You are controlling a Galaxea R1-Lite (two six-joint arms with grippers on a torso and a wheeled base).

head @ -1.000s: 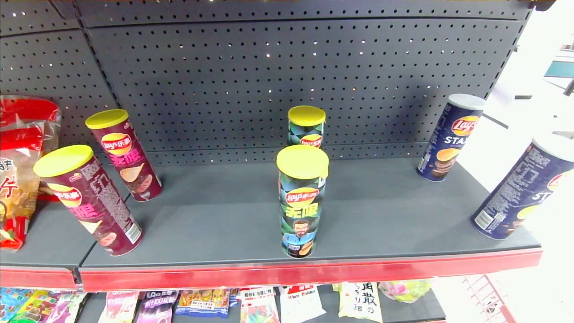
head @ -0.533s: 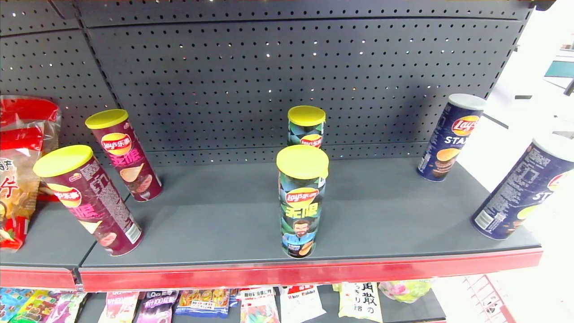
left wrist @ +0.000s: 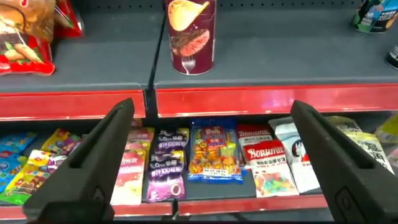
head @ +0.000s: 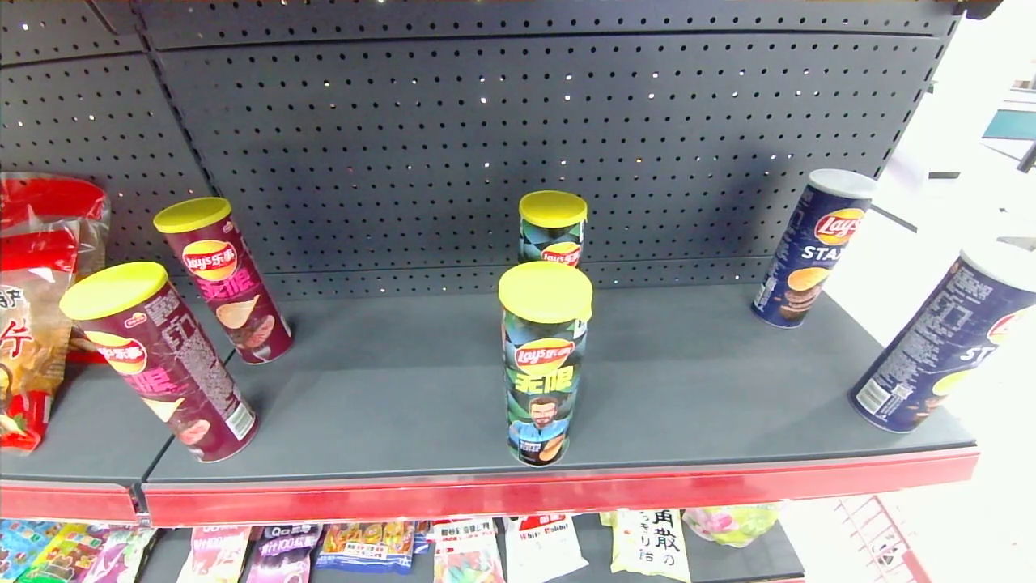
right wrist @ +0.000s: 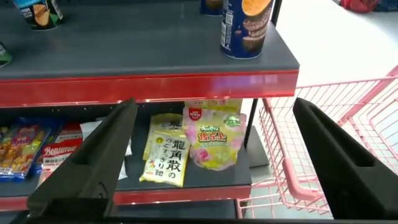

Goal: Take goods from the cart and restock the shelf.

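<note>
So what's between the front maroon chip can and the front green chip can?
Nothing: the head view shows only bare shelf between the front maroon can and the front green can.

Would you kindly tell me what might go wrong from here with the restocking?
The front green can and the nearest blue can stand at the shelf's front edge; an incoming arm may knock them off.
The open right hand is near the cart; its fingers might snag the wires.

Glare is bleaching the head view at 3 o'clock, light is glinting through the pegboard, and edge distortion is tilting the purple can at 9 o'clock.
</note>
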